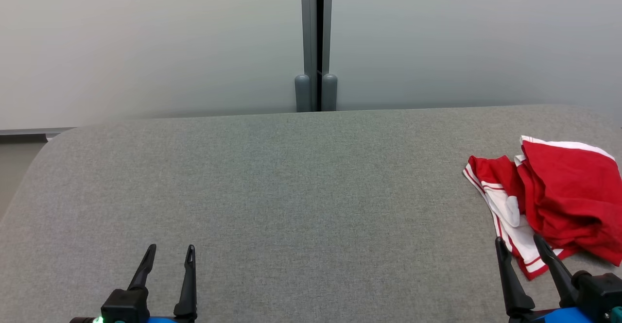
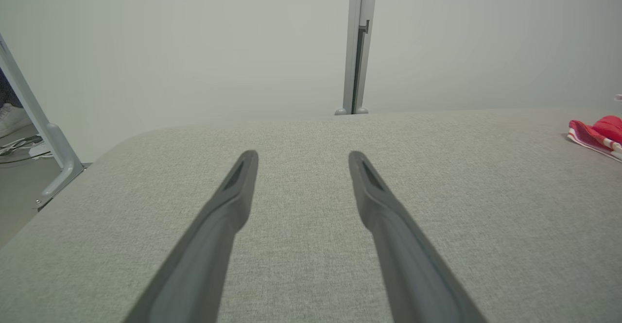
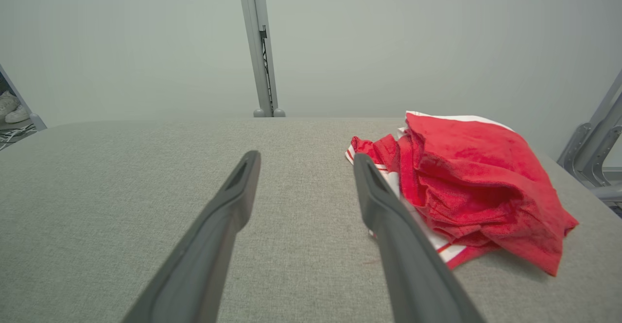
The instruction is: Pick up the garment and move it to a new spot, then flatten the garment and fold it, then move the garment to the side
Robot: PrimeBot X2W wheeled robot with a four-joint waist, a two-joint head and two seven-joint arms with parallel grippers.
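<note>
Red crumpled garment [image 1: 559,192] on woven grey table [image 1: 291,177].

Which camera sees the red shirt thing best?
The right wrist view: the red garment sits close and whole. The head view shows it at the right edge; the left wrist view catches a far sliver.

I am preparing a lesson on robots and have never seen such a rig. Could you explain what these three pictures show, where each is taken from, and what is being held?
A two-armed robot faces a grey padded table. One picture looks down from its head; the other two look along each arm's dark fingers. The left gripper and the right gripper both have open jaws and hold nothing. A crumpled red and white garment lies on the table's right side, just beyond the right gripper. It is not yet picked up.
</note>
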